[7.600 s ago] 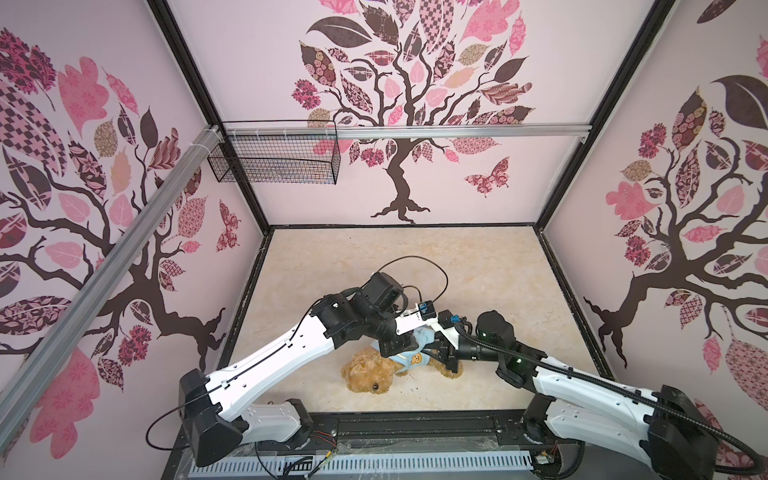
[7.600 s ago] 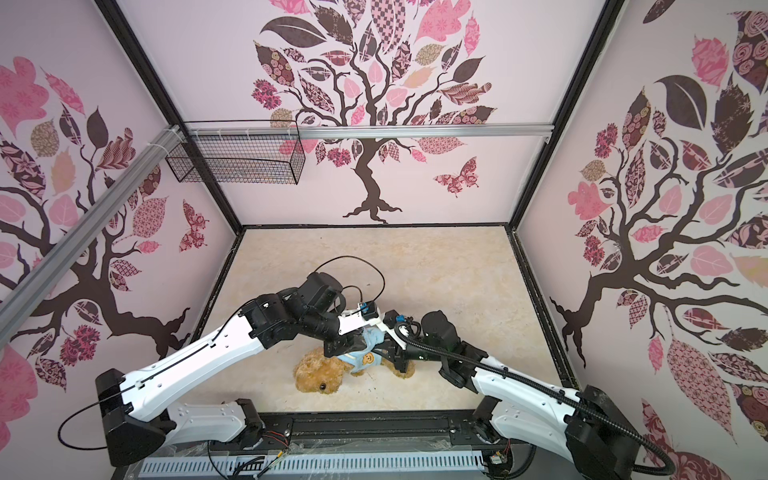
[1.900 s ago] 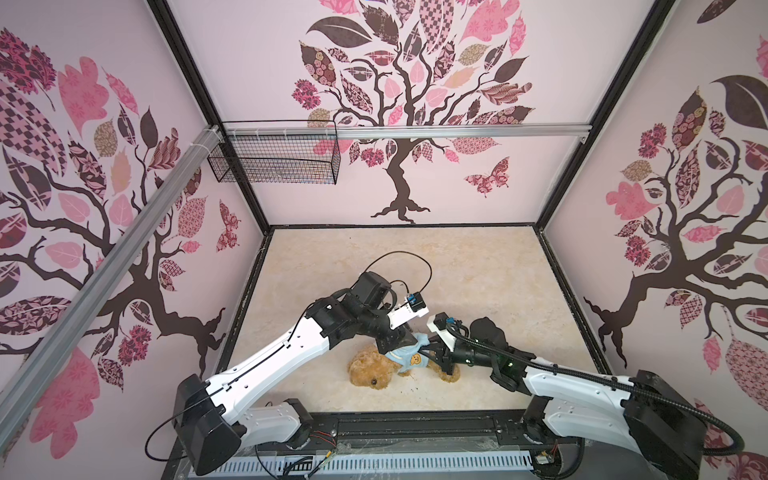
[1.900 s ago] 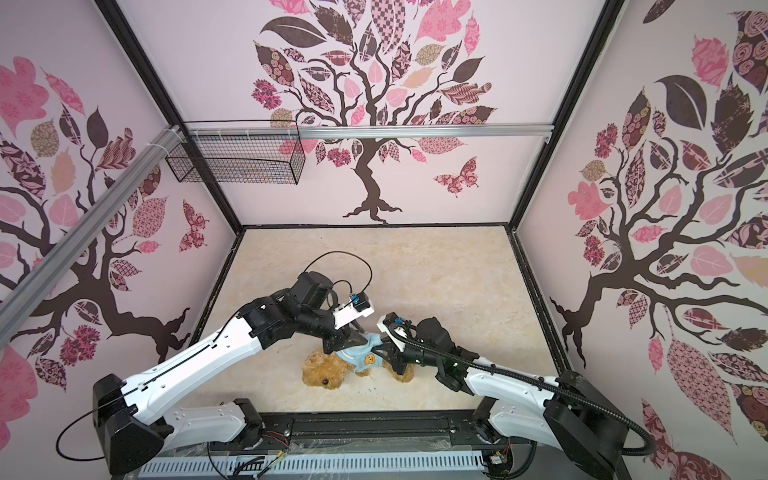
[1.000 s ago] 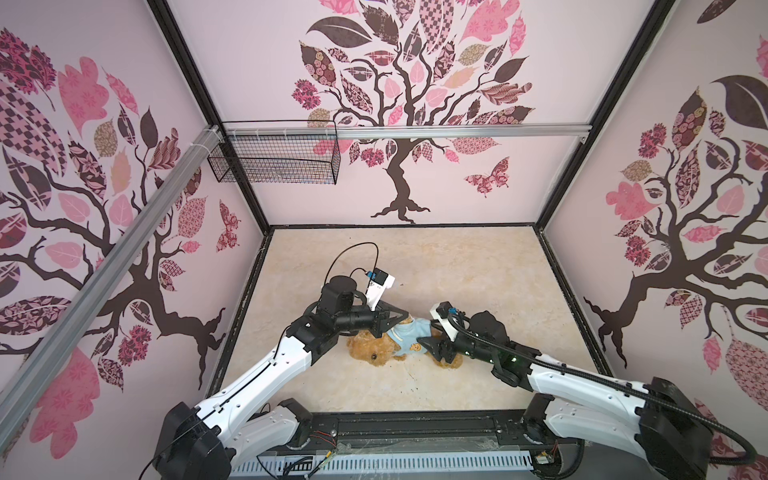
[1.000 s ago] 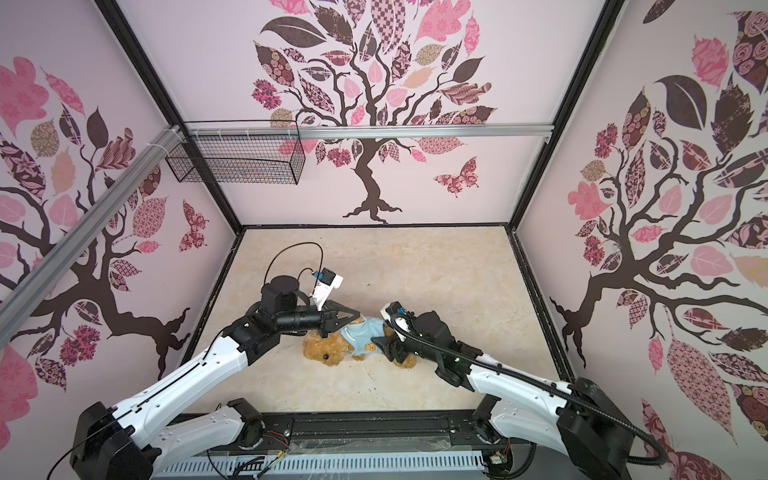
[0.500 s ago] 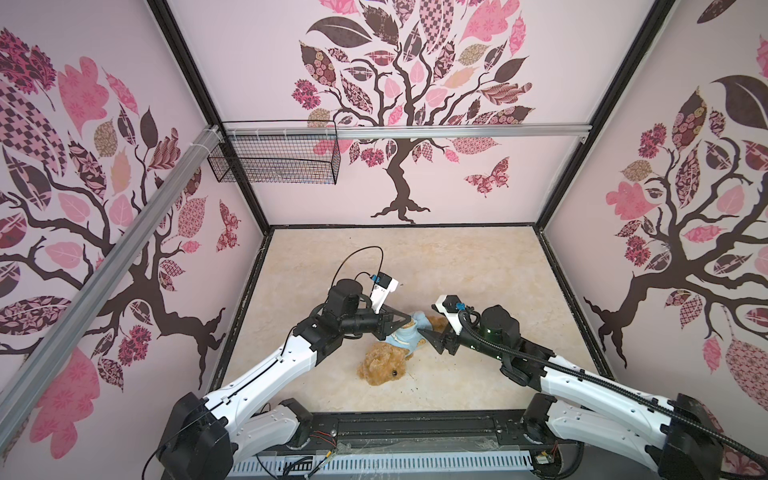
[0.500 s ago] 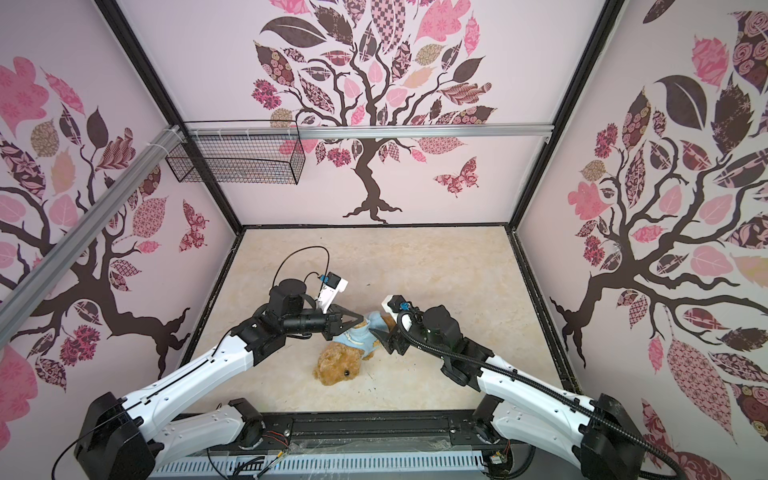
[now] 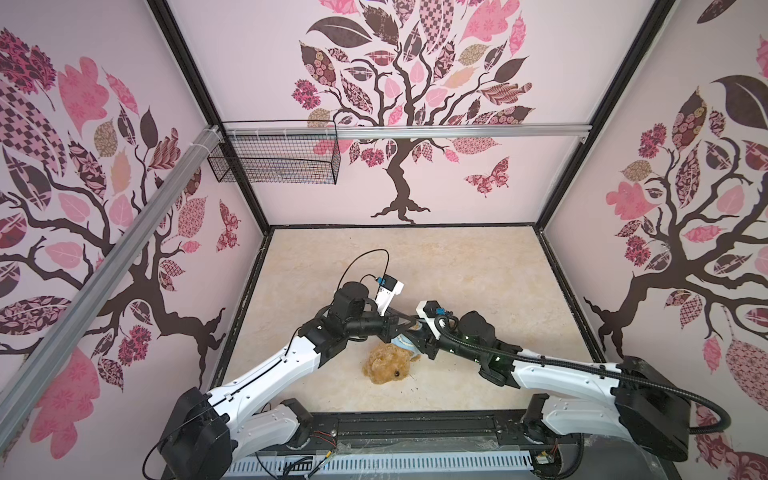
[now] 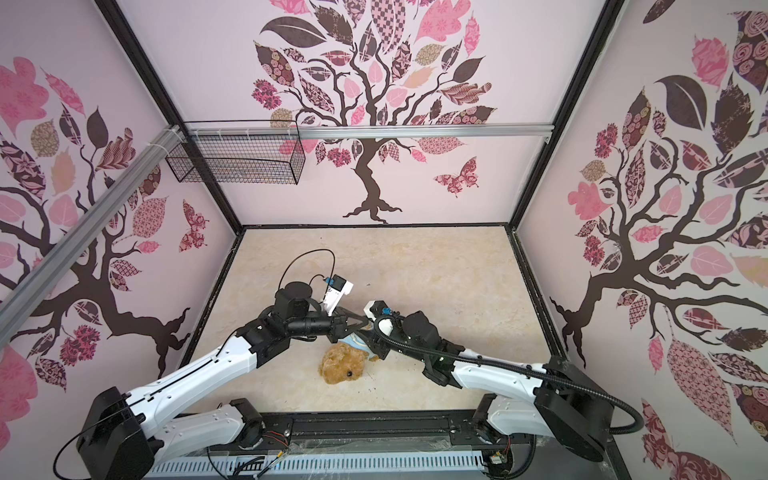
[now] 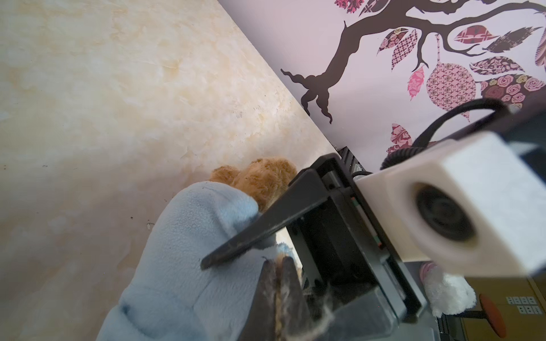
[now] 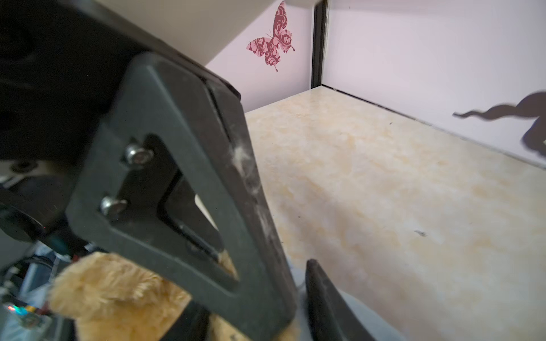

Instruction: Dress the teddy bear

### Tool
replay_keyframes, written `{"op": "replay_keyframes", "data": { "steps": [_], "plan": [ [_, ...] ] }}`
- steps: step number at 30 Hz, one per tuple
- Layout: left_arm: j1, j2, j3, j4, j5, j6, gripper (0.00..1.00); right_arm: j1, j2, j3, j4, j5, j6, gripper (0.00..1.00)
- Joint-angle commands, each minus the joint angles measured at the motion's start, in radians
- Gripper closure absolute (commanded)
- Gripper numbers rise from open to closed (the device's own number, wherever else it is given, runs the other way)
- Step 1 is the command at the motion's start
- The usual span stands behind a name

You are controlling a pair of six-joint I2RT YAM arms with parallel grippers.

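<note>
The teddy bear [image 9: 388,368] is held up near the front of the floor, its golden head low in both top views [image 10: 343,368]. A light-blue shirt [image 9: 402,343] covers its body. My left gripper [image 9: 409,324] is shut on a tuft of the bear's fur; in the left wrist view its fingers [image 11: 270,283] pinch golden fur beside the shirt [image 11: 189,251]. My right gripper [image 9: 417,347] is at the shirt's edge. One of its fingers [image 11: 245,239] lies across the cloth and the other is hidden. In the right wrist view shirt cloth [image 12: 369,319] lies beside its finger [image 12: 322,295].
A black wire basket [image 9: 274,160] hangs on the back wall at the left, under an aluminium rail [image 9: 457,132]. Patterned walls close in the beige floor [image 9: 457,270] on three sides. The arms' base rail [image 9: 415,428] runs along the front.
The bear was already held up a second ago; the left gripper still holds it. The right gripper has come in at the shirt and its jaws have opened.
</note>
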Motion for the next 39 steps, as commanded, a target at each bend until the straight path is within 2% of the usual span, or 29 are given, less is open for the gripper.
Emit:
{"op": "replay_keyframes", "data": {
  "steps": [1, 7, 16, 21, 24, 27, 32, 34, 39],
  "plan": [
    [-0.003, -0.046, 0.034, 0.068, 0.072, -0.028, 1.00, -0.006, 0.061, -0.087, 0.052, 0.080, 0.055, 0.60],
    [0.035, -0.053, 0.072, 0.091, 0.122, -0.048, 1.00, -0.007, 0.117, -0.192, 0.099, 0.082, 0.108, 0.60],
    [0.062, -0.035, 0.077, 0.073, 0.112, -0.010, 1.00, -0.007, 0.129, -0.208, 0.060, 0.011, 0.088, 0.49],
    [0.064, -0.023, 0.064, 0.046, 0.123, 0.020, 1.00, -0.008, 0.047, -0.163, -0.046, 0.011, 0.020, 0.39],
    [0.063, -0.021, 0.050, 0.024, 0.134, 0.041, 1.00, -0.007, -0.046, -0.121, -0.170, 0.065, -0.047, 0.29],
    [0.064, -0.011, 0.047, -0.004, 0.139, 0.062, 1.00, -0.008, -0.152, -0.082, -0.279, 0.105, -0.128, 0.23],
    [0.061, -0.009, 0.036, 0.008, 0.128, 0.043, 1.00, -0.008, -0.253, -0.048, -0.344, 0.081, -0.218, 0.20],
    [0.057, -0.007, 0.035, 0.014, 0.112, 0.027, 1.00, -0.002, -0.264, -0.051, -0.319, 0.047, -0.216, 0.20],
    [0.024, 0.007, 0.036, 0.016, 0.086, -0.002, 1.00, 0.032, -0.242, -0.039, -0.261, 0.060, -0.254, 0.19]
  ]
}}
